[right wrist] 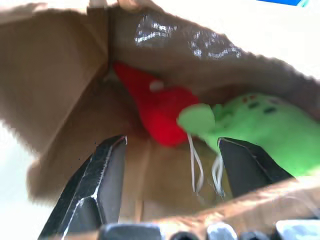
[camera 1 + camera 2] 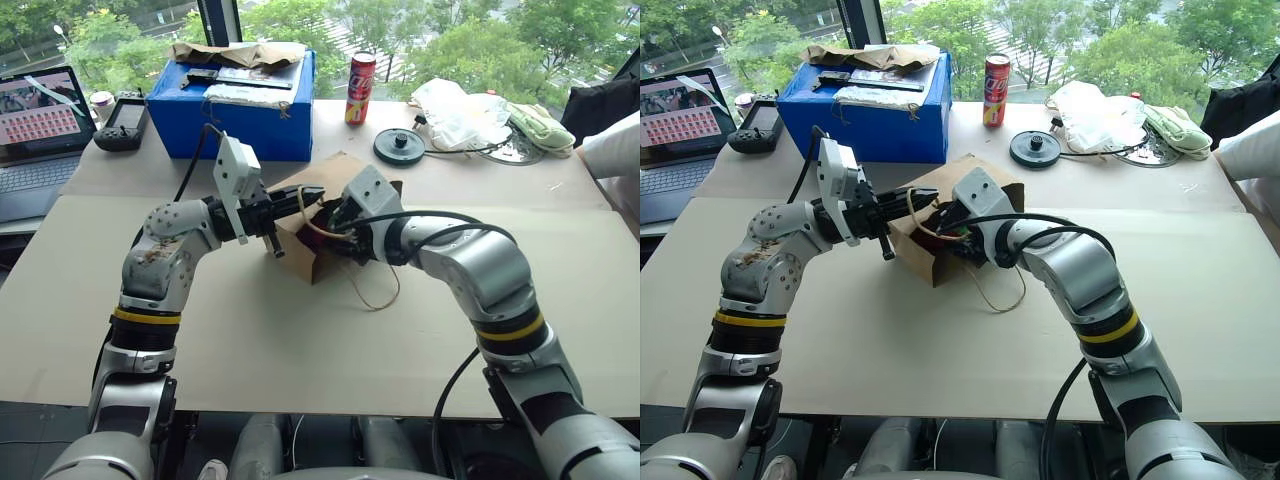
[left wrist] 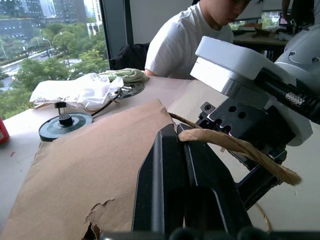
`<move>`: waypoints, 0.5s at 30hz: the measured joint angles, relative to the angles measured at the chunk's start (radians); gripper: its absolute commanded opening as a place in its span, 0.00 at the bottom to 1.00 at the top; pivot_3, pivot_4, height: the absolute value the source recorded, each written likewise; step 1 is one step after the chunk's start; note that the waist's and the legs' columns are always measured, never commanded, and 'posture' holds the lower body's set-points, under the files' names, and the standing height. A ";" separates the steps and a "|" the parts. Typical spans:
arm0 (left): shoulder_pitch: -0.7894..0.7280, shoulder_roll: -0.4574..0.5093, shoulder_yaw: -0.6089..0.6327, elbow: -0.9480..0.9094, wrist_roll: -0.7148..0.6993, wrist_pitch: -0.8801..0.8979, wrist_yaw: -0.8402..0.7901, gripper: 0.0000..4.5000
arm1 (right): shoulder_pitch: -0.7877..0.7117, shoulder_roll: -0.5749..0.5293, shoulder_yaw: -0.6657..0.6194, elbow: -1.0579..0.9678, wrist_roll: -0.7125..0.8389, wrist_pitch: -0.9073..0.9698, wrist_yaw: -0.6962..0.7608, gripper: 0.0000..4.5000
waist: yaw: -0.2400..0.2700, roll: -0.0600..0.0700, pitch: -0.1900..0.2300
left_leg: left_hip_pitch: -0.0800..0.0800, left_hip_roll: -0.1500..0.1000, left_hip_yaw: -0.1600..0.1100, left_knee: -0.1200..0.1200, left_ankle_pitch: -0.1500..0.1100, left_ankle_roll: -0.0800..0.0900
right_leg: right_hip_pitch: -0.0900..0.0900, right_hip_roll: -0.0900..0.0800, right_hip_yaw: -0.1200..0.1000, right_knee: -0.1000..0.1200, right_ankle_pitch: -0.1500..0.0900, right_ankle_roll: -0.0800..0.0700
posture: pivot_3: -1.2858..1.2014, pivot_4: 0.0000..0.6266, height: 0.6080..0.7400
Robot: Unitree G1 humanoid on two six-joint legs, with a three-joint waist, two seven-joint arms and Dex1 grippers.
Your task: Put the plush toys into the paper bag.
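So we've got the paper bag (image 2: 318, 215) lying on its side at the centre of the frame on the surface (image 2: 250, 330), mouth facing toward the lower right. Our left pincer (image 3: 182, 165) is pressed together on the bag's twine handle (image 3: 235, 150) at the rim, keeping the mouth up. Our right pincer (image 1: 170, 170) sits right in the opening with its fingers (image 1: 102, 180) spread apart and nothing between them. Both plush toys are already inside: the red chili (image 1: 157, 112) in the middle of the right wrist view, the green frog (image 1: 260, 127) at its right, touching it.

Where this could go sideways, we think: the frog sits close to one open finger, and its white strings hang between them, so pulling out could snag and drag it back out. Letting the handle go early could flop the mouth shut on the pincer too.
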 measured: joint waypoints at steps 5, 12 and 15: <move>0.002 0.001 0.000 0.002 0.000 0.000 0.000 0.00 | 0.124 -0.087 -0.032 -0.136 0.071 0.055 0.056 0.74 | 0.000 0.000 0.000 | 0.001 0.000 0.000 0.000 0.000 0.000 | 0.000 0.000 0.000 -0.001 0.000 0.000 | 0.52 0.24 0.99; 0.001 -0.004 0.000 0.002 0.000 0.000 -0.001 0.00 | 0.209 -0.068 0.031 -0.102 0.059 0.044 0.003 0.74 | -0.005 0.000 0.000 | 0.003 0.000 0.000 0.001 0.001 -0.001 | 0.000 0.002 0.002 -0.002 0.000 0.000 | 0.52 0.24 0.99; 0.001 -0.004 0.000 0.002 0.000 0.000 -0.001 0.00 | 0.222 -0.054 0.058 -0.020 0.011 0.014 -0.043 0.74 | -0.003 0.000 0.000 | 0.002 0.000 0.000 0.001 0.001 -0.002 | 0.000 0.001 0.002 -0.002 0.000 0.000 | 0.52 0.24 0.99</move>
